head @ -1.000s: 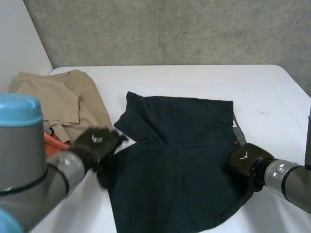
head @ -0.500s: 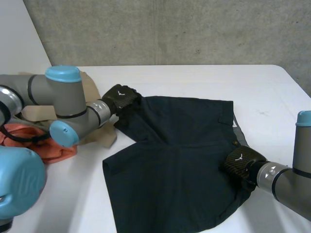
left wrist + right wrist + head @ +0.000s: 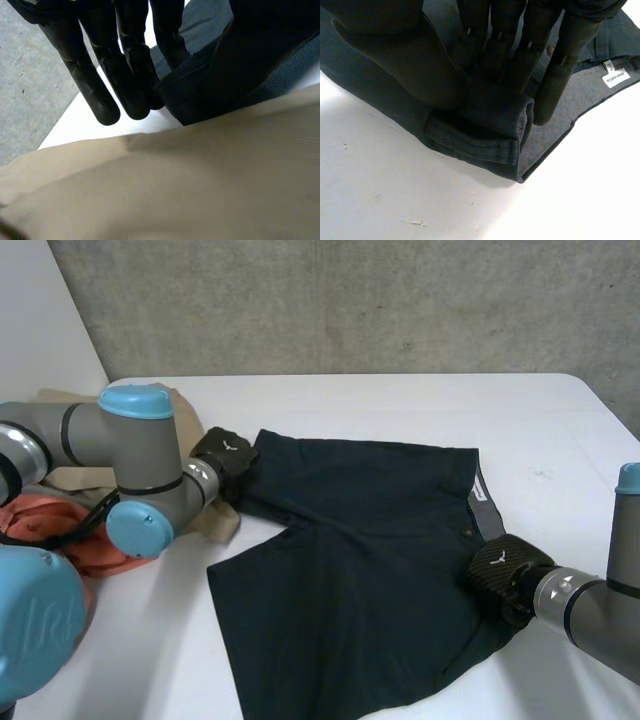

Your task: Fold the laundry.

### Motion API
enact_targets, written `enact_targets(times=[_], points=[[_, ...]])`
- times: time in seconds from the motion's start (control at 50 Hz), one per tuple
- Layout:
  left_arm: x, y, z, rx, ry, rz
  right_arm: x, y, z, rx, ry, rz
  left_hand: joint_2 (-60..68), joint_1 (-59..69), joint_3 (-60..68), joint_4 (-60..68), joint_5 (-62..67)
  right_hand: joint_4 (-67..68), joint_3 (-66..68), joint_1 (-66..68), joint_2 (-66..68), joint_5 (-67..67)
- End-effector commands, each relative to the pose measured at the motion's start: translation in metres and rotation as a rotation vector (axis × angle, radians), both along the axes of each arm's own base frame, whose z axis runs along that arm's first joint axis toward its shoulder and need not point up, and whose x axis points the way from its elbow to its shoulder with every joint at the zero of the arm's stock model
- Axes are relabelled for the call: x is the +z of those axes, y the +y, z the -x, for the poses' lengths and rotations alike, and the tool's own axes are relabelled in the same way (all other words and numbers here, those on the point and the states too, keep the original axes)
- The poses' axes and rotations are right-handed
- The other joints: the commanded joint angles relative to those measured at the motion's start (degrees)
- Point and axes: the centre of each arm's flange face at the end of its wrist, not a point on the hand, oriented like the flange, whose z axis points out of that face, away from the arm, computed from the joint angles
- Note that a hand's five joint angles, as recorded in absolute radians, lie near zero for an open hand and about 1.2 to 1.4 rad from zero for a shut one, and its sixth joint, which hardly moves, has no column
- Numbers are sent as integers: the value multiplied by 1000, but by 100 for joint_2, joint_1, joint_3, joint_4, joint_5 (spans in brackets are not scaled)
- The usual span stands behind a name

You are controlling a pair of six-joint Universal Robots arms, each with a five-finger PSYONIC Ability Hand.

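Dark navy shorts (image 3: 370,570) lie spread on the white table (image 3: 400,400), waistband toward my right arm. My left hand (image 3: 222,452) is at the far left corner of a leg hem. In the left wrist view its straight fingers (image 3: 100,75) pinch that corner of the shorts (image 3: 250,65) against the thumb, just over a beige garment (image 3: 200,180). My right hand (image 3: 500,568) sits at the waistband edge. In the right wrist view its fingers (image 3: 520,45) and thumb clamp a rolled fold of the shorts (image 3: 485,125) near a white label (image 3: 615,77).
A beige garment (image 3: 188,420) and an orange one (image 3: 95,555) lie heaped at the table's left side, right beside my left arm. White table surface (image 3: 560,440) stretches behind and to the right of the shorts. A concrete wall stands behind the table.
My left arm swung from the shorts' near left side to the far left hem corner and its hand closed on the cloth. The right hand kept its grip at the waistband.
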Motion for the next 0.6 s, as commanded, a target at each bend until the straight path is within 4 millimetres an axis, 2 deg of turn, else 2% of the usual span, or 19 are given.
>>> enact_targets(times=[0.02, 0.04, 0.08, 0.16, 0.24, 0.26, 0.32, 0.34, 0.36, 0.38, 0.44, 0.46, 0.52, 0.54, 0.58, 0.6], points=[[-5, 18, 1, -10, -60, -16, 1, 3, -2, 8, -5, 2, 421, 800, 436, 384, 802, 1115, 1153, 1459, 1216, 1145], [-4, 19, 3, -15, -62, -4, 2, 4, -3, 9, -10, 6, -1716, -1337, -1702, -1754, -1336, 1115, 1153, 1459, 1216, 1145], [0, 22, 7, -25, -63, 12, 4, 4, -4, 5, -20, 7, -3861, -3482, -3847, -3899, -3481, 1115, 1153, 1459, 1216, 1145], [24, 28, 8, -5, -62, 57, 8, 3, -6, -11, -51, 10, -5369, -4990, -5354, -5406, -4988, 1115, 1153, 1459, 1216, 1145], [61, 44, -2, 66, -53, 80, 11, 0, -9, -23, -95, 12, -5405, -5026, -5390, -5442, -5024, 1115, 1153, 1459, 1216, 1145], [74, 56, -7, 85, -46, 70, 13, -1, -10, -28, -116, 10, -5405, -5026, -5390, -5442, -5024, 1115, 1153, 1459, 1216, 1145], [88, 82, -14, 101, -29, 27, 15, -4, -12, -42, -157, 5, -5388, -5009, -5373, -5426, -5007, 1115, 1153, 1459, 1216, 1145], [93, 102, -19, 106, -13, -18, 17, -6, -14, -51, -187, -1, -5388, -5009, -5373, -5426, -5007, 1115, 1153, 1459, 1216, 1145], [94, 113, -22, 108, -4, -48, 18, -8, -15, -58, -203, -6, -5388, -5009, -5373, -5426, -5007, 1115, 1153, 1459, 1216, 1145], [95, 134, -28, 116, 13, -108, 20, -11, -17, -74, -242, -17, -5371, -4992, -5357, -5409, -4991, 1115, 1153, 1459, 1216, 1145], [88, 167, -38, 126, 35, -212, 23, -15, -18, -99, -292, -31, -5354, -4975, -5340, -5392, -4974, 1115, 1153, 1459, 1216, 1145], [83, 188, -43, 132, 54, -273, 25, -18, -19, -115, -324, -40, -5288, -4909, -5273, -5325, -4907, 1115, 1153, 1459, 1216, 1145], [76, 217, -49, 134, 87, -342, 27, -25, -19, -144, -371, -45, -5103, -4724, -5088, -5140, -4722, 1115, 1153, 1459, 1216, 1145], [72, 234, -53, 131, 104, -379, 28, -29, -18, -167, -402, -45, -5035, -4656, -5021, -5073, -4655, 1115, 1153, 1459, 1216, 1145], [66, 256, -57, 124, 127, -424, 31, -37, -16, -204, -453, -37, -5035, -4656, -5020, -5072, -4654, 1115, 1153, 1459, 1216, 1145], [65, 262, -57, 120, 135, -434, 32, -39, -15, -214, -468, -32, -5035, -4656, -5020, -5072, -4654, 1115, 1153, 1459, 1216, 1145]])
